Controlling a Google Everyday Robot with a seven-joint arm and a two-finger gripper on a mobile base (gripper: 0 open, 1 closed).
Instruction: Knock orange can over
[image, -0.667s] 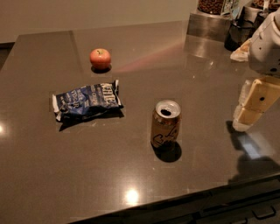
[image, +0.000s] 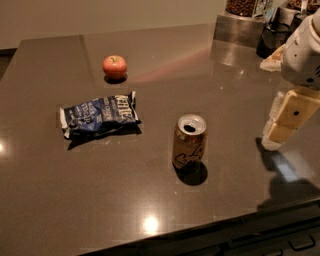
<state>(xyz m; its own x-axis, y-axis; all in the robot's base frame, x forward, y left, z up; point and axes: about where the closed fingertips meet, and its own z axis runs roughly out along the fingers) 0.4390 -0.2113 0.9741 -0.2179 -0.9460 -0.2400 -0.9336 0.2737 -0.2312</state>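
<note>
The orange can (image: 189, 143) stands upright on the dark countertop (image: 100, 195), right of centre, its silver pull-tab top open and facing up. My gripper (image: 284, 122), cream-coloured under the white arm, hangs at the right edge of the view, pointing down well above the counter. It is well to the right of the can, higher than the can's top, and does not touch it.
A dark blue chip bag (image: 100, 117) lies left of the can. A red-orange apple (image: 115, 66) sits further back on the left. A metal box and dark containers (image: 250, 27) stand at the back right corner. The counter's front edge runs well below the can.
</note>
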